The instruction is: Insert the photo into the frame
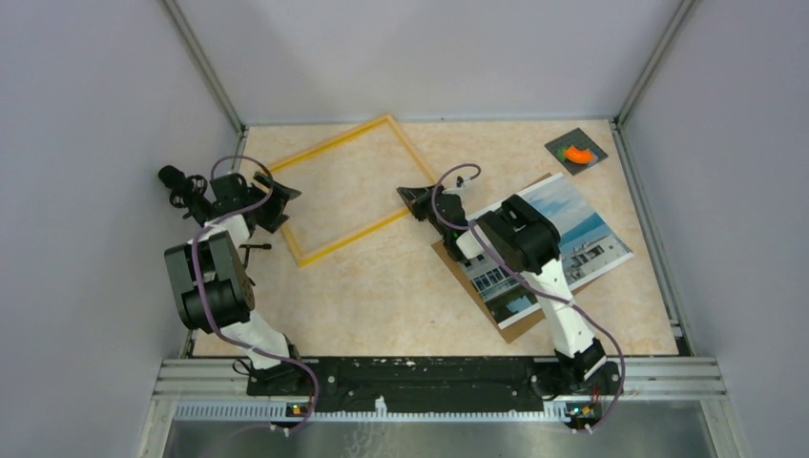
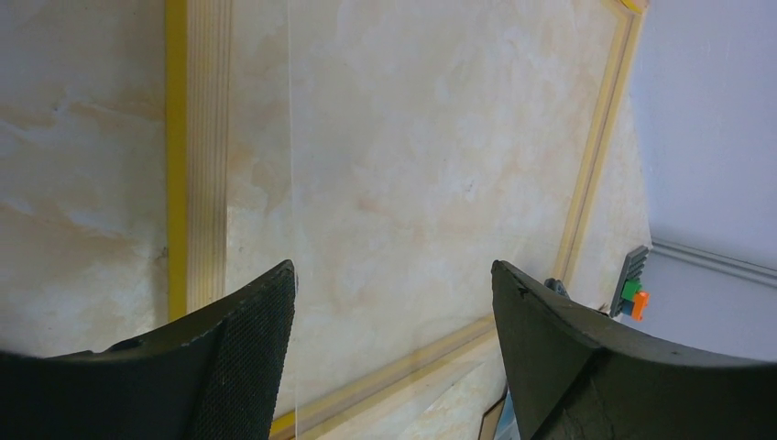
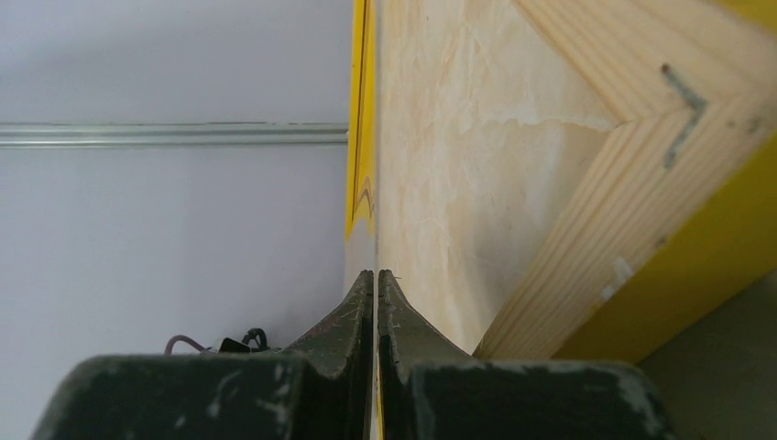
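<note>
Nearest, at the lower right of the top view, the white-bordered paper print of a white building under blue sky [image 1: 587,234] lay on a plain brown backing board [image 1: 520,322]. It was outside the frame and partly hidden under the right forearm. I judged that any sweep of that arm could drag or crease the print, or push it off the board.

Further up at centre, the right hand [image 1: 412,198] was clenched. It seemed to pinch the edge of a thin clear sheet above the right-hand corner of the thin yellow-orange rectangular picture frame [image 1: 367,231]. A grip at one edge only could let the sheet pivot or slip out.

At centre left, the left hand [image 1: 281,196] hung released, fingers wide apart, over the frame's left rail and holding nothing. In its wrist view a faint straight line crossed the opening; it seemed to be an edge of the clear sheet. If so, tilting could let it slide.

The pale marbled counter [image 1: 382,305] had bare room below the frame. Farthest, the frame's upper corner sat close to the back wall, so there was little room to push that way. A small grey block with an orange piece [image 1: 575,151] stood at the upper right, well apart.
</note>
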Robot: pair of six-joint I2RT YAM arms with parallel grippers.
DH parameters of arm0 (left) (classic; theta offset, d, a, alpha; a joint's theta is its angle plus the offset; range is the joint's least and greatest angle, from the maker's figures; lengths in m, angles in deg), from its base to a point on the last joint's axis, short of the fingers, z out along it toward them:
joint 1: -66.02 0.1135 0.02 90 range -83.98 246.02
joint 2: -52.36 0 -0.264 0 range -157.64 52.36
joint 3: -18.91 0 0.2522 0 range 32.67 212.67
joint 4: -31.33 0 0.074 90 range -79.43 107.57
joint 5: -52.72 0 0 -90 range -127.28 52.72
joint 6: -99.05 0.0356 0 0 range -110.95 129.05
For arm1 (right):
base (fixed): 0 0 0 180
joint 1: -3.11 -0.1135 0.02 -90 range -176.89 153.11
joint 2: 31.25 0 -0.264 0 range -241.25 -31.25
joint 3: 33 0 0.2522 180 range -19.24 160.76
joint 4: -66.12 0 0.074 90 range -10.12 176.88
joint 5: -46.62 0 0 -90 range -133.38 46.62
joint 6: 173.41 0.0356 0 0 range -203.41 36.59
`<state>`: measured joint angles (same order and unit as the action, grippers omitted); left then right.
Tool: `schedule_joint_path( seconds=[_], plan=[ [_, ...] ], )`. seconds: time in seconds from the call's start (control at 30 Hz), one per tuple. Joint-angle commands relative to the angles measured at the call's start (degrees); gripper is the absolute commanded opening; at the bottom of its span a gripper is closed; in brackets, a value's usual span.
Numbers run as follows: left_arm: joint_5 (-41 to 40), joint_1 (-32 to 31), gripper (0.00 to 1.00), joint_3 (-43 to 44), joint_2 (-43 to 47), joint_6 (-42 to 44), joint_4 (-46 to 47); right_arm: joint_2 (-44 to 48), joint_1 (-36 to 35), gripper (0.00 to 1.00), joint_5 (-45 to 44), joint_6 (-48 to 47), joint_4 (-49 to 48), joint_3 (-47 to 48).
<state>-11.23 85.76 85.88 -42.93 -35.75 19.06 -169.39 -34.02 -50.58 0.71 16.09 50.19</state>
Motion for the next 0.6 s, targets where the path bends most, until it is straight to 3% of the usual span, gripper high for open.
schedule_joint_path(
  seconds=[0.0, 0.57],
  plan=[
    [-0.7, 0.3, 0.81, -0.5, 3.7, 1.4, 1.9, 1.1, -1.9, 0.00, -1.8, -0.8, 0.2, 2.0],
    [1.3, 0.3, 0.79, -0.1, 4.5, 1.5, 5.6, -1.7, -2.8, 0.00, -3.2, -0.5, -3.7, 4.9]
  ],
)
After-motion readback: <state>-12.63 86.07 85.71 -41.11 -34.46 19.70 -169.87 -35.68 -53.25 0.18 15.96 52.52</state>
